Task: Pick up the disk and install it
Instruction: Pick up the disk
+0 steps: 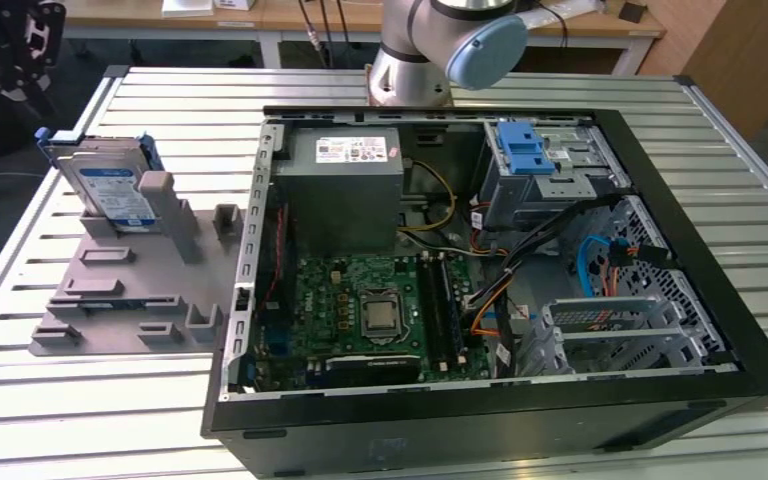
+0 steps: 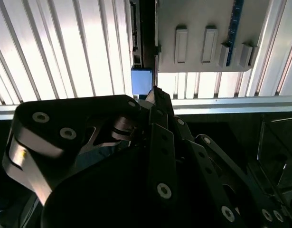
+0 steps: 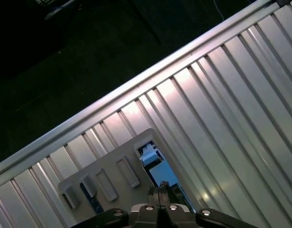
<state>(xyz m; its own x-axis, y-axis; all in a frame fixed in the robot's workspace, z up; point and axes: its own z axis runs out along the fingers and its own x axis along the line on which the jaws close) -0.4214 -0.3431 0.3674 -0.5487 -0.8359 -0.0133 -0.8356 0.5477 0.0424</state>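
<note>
Fingers (image 2: 161, 102) closed, tips together, nothing between them; both wrist views look down past them. Disk (image 1: 101, 185) not held: it stands on edge in the grey plastic holder (image 1: 144, 290) on the slatted metal surface (image 1: 91, 400), to the exterior view's left of the open computer case (image 1: 491, 425) and apart from it. A blue carrier bracket frames the disk, and the white-and-blue label face shows to the exterior camera. In the exterior view the fingers hang at the upper left corner, above the disk and clear of it (no contact). In the second wrist view a blue corner of the bracket shows just beyond the tips, with the holder's grey posts further off. In the first wrist view the disk's top edge and bracket sit just past the tips, with the holder's slots beside it. Arm (image 1: 424, 45) base stands on the surface behind the case. The case lies on its side with the side panel off. Inside it a grey metal box (image 1: 344, 190) with a small white sticker sits at the back, and a green board (image 1: 371, 300) lies in front of that. A silver cage (image 1: 544, 165) with a blue latch is at the exterior view's right rear. Cables run between them.
</note>
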